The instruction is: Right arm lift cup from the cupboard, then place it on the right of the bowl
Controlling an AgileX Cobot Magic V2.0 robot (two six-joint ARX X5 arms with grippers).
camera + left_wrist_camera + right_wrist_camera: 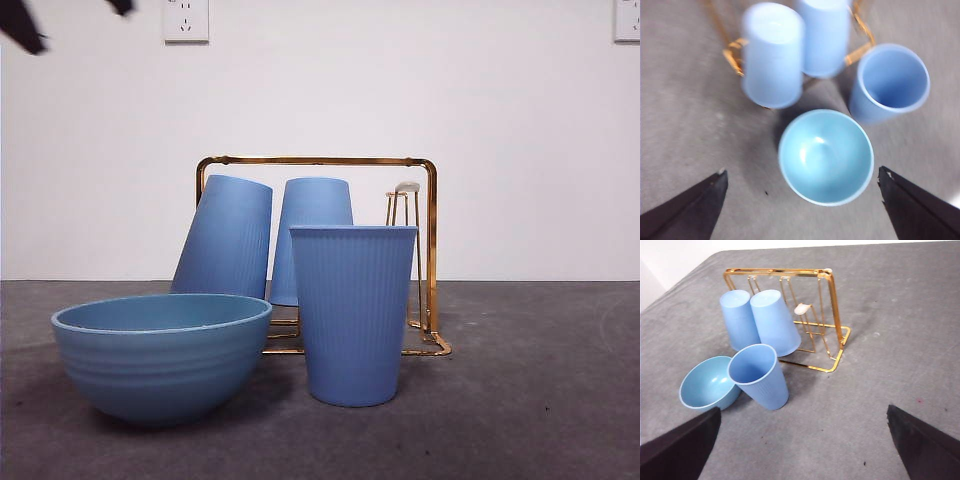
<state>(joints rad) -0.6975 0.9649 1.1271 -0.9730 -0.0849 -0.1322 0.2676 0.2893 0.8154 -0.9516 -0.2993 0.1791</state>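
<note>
One ribbed blue cup [355, 315] stands upright on the table just right of the light-blue bowl [160, 360], in front of the gold wire cupboard [320, 160]. Two more blue cups [225, 240] [312, 235] sit upside down on the cupboard's pegs. In the right wrist view my right gripper [803, 409] is open and empty, raised well back from the upright cup [760, 377], the bowl [707, 385] and the cupboard [832, 315]. My left gripper [802, 171] is open and empty, high above the bowl [826, 156], with the upright cup [892, 80] beside it.
One free peg with a white tip [405, 188] stands at the cupboard's right end. The grey table [540, 400] runs right of the cup. A black arm tip [22, 28] shows at the top left corner. White wall with sockets behind.
</note>
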